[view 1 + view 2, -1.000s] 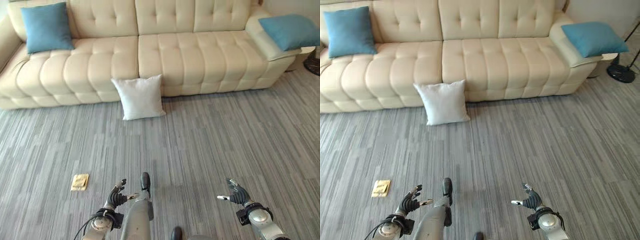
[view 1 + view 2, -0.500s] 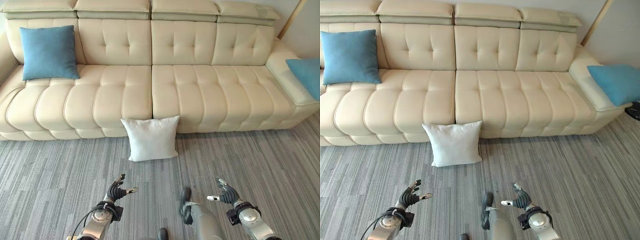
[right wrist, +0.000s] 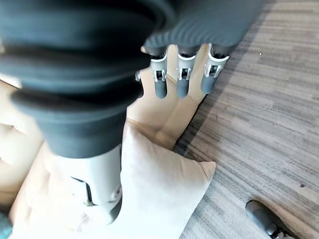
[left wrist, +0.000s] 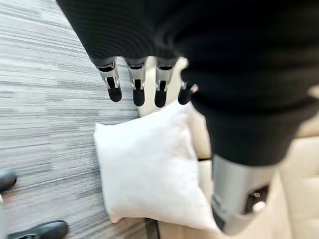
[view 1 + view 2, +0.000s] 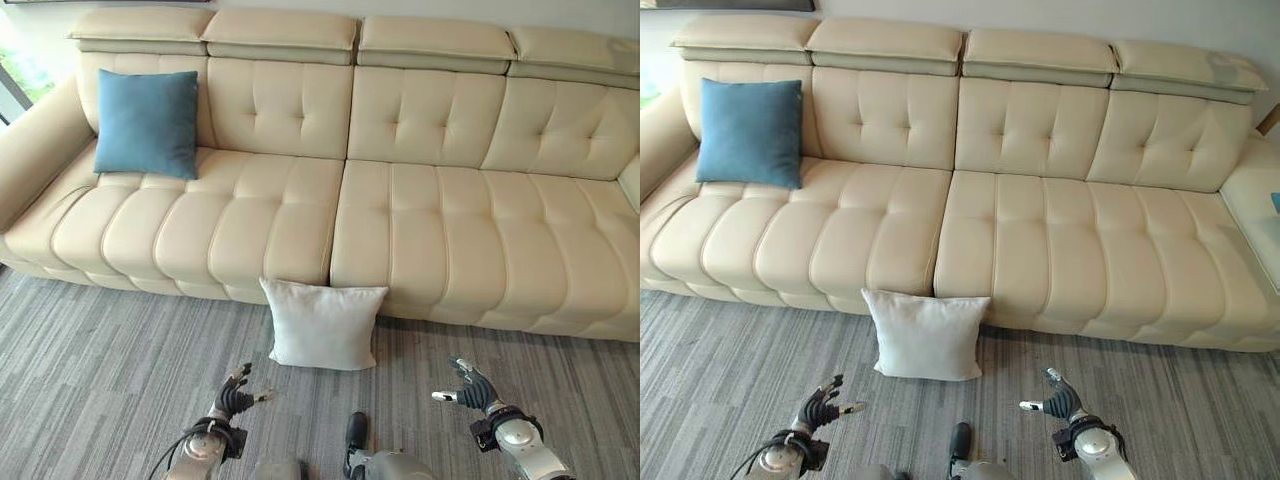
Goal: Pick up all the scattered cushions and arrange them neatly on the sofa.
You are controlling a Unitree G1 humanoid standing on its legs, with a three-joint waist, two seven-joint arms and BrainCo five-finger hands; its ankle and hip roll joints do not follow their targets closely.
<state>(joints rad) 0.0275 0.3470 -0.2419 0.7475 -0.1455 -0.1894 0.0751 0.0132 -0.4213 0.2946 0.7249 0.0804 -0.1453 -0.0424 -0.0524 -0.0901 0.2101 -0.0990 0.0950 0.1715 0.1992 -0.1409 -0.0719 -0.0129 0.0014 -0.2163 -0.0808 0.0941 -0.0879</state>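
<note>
- At far left on the sofa (image 5: 420,250) I see the blue cushion (image 5: 147,122), upright against the backrest and resting on the seat, close to the left armrest.
- My left hand (image 5: 235,398) hangs low over the grey carpet (image 5: 90,370), near the bottom edge of the head view. Its fingers (image 4: 135,85) are straight and loosely spread, thumb apart, and it holds nothing.
- In the left wrist view the white cushion (image 4: 147,169) lies past those fingertips, apart from them, with the sofa base behind it.
- That white cushion (image 5: 324,324) stands on the carpet, leaning against the front of the sofa just under the seam between the two seat sections. It sits roughly between my two hands and further from me than both, touching neither.
- The sofa itself is cream and tufted, with four back sections and raised headrests; its seat is bare apart from the blue cushion.
- My right hand (image 5: 472,386) hovers over the carpet to the right of the white cushion, well short of the sofa front. Its fingers (image 3: 182,78) are extended and relaxed, thumb held off to the side, clamped on nothing.
- In the right wrist view the white cushion (image 3: 159,194) shows beyond the hand, one corner resting on the carpet, with the sofa's cream front (image 3: 164,112) behind it.
- At the far right edge of the right eye view a sliver of blue (image 5: 1276,203) shows on the sofa's end section; I cannot tell what it is.
</note>
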